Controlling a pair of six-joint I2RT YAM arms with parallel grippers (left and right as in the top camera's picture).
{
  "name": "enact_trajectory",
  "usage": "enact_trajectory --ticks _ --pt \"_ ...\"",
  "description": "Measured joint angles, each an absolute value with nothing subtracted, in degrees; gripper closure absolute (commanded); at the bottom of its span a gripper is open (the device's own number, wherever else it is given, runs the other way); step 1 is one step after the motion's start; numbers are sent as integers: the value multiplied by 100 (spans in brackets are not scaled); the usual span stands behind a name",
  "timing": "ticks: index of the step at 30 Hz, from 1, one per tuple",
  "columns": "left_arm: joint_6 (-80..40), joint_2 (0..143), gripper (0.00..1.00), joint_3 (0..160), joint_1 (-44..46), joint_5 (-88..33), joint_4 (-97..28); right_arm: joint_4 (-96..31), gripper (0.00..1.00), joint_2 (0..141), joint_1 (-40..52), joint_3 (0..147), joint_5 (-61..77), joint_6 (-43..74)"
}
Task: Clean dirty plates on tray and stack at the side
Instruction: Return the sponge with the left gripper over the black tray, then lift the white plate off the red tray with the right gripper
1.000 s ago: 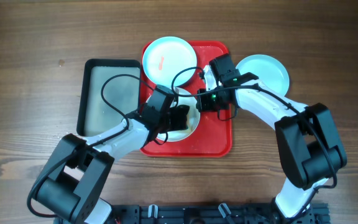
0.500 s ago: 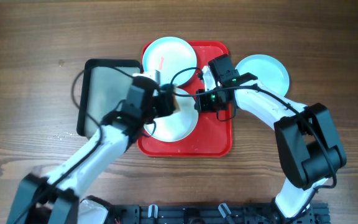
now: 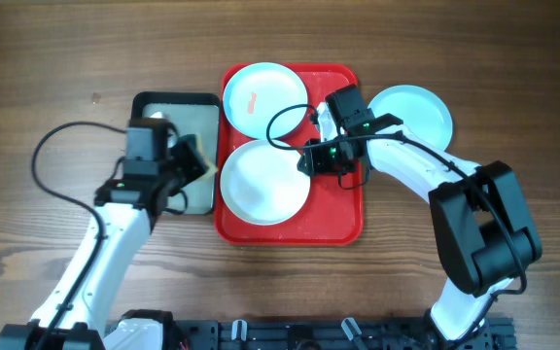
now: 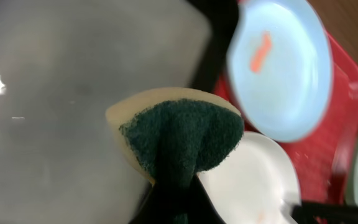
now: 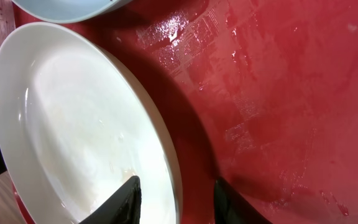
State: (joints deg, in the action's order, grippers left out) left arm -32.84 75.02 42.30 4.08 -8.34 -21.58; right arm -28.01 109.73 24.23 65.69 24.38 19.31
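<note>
Brown wooden surface (image 3: 47, 78) fills the overhead view, with the red tray (image 3: 343, 219) at its middle and a dark grey tray (image 3: 144, 102) against its left side. On the red tray lie the white plate (image 3: 263, 185) at the front and a smeared blue plate (image 3: 265, 97) at the back, its mark reddish. A second blue plate (image 3: 411, 112) sits on the wood just right of the tray. The left pincer (image 3: 189, 160) hangs over the grey tray's right part. The right pincer (image 3: 307, 160) is at the white plate's right rim.

From the left wrist, the left pincer is clamped on a sponge (image 4: 179, 134), its green scouring face toward the camera, above the grey tray. The smeared blue plate and white plate lie beyond.

From the right wrist, the right pincer stands apart: one finger (image 5: 126, 202) over the white plate, the other over the wet red tray, the rim between them. Whether either touches, I cannot tell.
</note>
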Motion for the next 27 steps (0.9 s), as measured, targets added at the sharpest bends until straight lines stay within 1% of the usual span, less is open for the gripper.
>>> enact_trajectory --ticks 2,5,10,11,13,15,16,23,27 --pt "-3245 7502 91 4230 62 -884 -2257 -2803 66 10973 2423 6569 2434 1968" --pt "-3155 7502 96 4230 -425 -1157 -2298 -2788 66 10973 2451 6563 2351 2128" --pt "-3055 7502 96 4230 -1120 -1876 -2294 -2687 66 10984 2604 6449 2285 2399" --pt "-3041 7502 96 4230 -1186 -1964 -2294 -2617 67 10991 2665 6440 2283 2482" --pt "-3020 7502 96 4230 -1470 -2320 -2292 -2585 76 10995 2711 6440 2281 2561" --pt "-2965 7502 96 4230 -1638 -2611 -2294 -2576 94 10995 2740 6436 2241 2626" --pt "-2923 7502 96 4230 -1688 -2707 -2292 -2567 96 10995 2746 6431 2228 2641" --pt "-2661 7500 96 4230 -1798 -3129 -2399 -2596 96 11000 2757 6412 2156 2676" --pt "-2547 7500 96 4230 -1798 -3186 -2429 -2950 96 10989 2740 6541 2150 2650"
